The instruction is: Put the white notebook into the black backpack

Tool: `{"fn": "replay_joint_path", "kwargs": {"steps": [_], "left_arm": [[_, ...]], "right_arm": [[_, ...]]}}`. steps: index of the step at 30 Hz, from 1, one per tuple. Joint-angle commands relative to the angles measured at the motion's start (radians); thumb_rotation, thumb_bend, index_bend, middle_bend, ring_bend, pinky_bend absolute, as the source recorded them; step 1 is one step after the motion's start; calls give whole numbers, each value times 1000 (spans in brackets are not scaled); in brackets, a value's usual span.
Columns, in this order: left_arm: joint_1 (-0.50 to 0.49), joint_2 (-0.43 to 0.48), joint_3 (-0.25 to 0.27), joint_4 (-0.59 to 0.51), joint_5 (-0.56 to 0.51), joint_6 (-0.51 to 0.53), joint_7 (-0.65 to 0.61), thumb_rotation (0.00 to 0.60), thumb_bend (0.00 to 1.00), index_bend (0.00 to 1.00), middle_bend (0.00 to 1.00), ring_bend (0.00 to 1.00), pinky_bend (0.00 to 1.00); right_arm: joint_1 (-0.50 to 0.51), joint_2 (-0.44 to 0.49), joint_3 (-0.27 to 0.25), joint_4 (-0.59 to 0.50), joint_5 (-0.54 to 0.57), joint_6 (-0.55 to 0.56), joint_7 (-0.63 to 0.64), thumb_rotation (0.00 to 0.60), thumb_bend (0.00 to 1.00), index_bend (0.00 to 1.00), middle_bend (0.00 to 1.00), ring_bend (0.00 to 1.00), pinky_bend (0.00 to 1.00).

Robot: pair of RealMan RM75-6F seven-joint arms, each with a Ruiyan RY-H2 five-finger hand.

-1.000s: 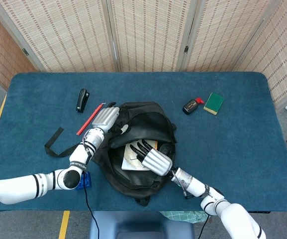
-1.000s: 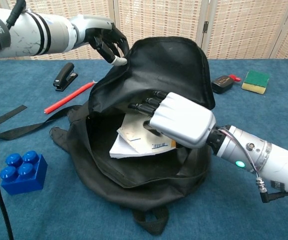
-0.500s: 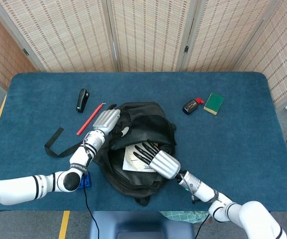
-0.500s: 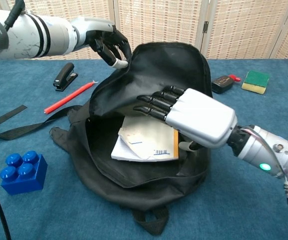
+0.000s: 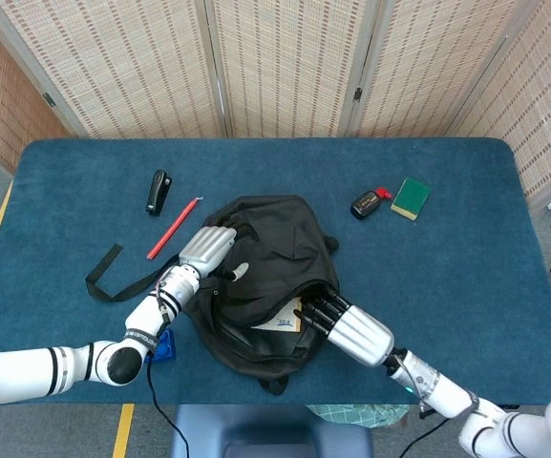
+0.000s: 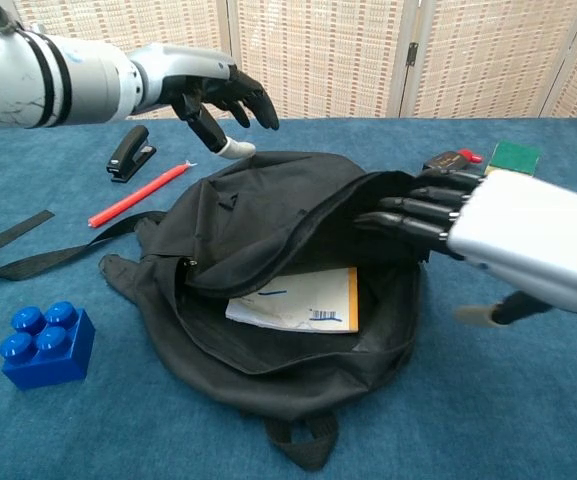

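Observation:
The black backpack (image 5: 261, 272) lies in the middle of the table, its flap sagging low over the opening (image 6: 268, 215). Inside lies the white notebook (image 6: 298, 300), flat, with its orange edge and barcode showing; the head view shows only a sliver of the notebook (image 5: 280, 323). My left hand (image 6: 213, 95) hovers over the bag's far left rim with fingers spread, holding nothing; in the head view the left hand (image 5: 208, 250) overlaps the bag's upper left. My right hand (image 6: 498, 235) sits at the bag's right rim, fingers straight and empty, also seen as the right hand (image 5: 347, 329) at the opening.
A black stapler (image 5: 158, 191) and a red candle (image 5: 172, 229) lie at the far left. A loose black strap (image 5: 103, 272) and a blue brick (image 6: 43, 345) sit left of the bag. A green sponge (image 5: 410, 197) and a black-and-red gadget (image 5: 368, 202) are at the far right.
My right hand has drawn back out of the bag to the right, leaving the notebook inside. My left hand has let go of the flap, which has dropped over the opening.

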Motion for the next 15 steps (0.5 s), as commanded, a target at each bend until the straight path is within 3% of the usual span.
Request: {"fn": "replay_joint_path", "kwargs": {"steps": [1,9,15], "left_arm": [[23,29,8,-35,32,15,-14,600,465,285,205,178,9],[119,96,49,-125,170,116,-41,600,460,274,201,177,9],[224,117,104,-154,306,270,-29,600,460,273,201,178,9]], "right_arm": [[-46,81,-33,-66,-34,56,12,600,78,45,185,242,183],[-108,222,-58,-136,-56,132,113,600,77,187,252,308,317],[-161,265,-15,-148,20,156,178,600,78,194,252,341,348]]}}
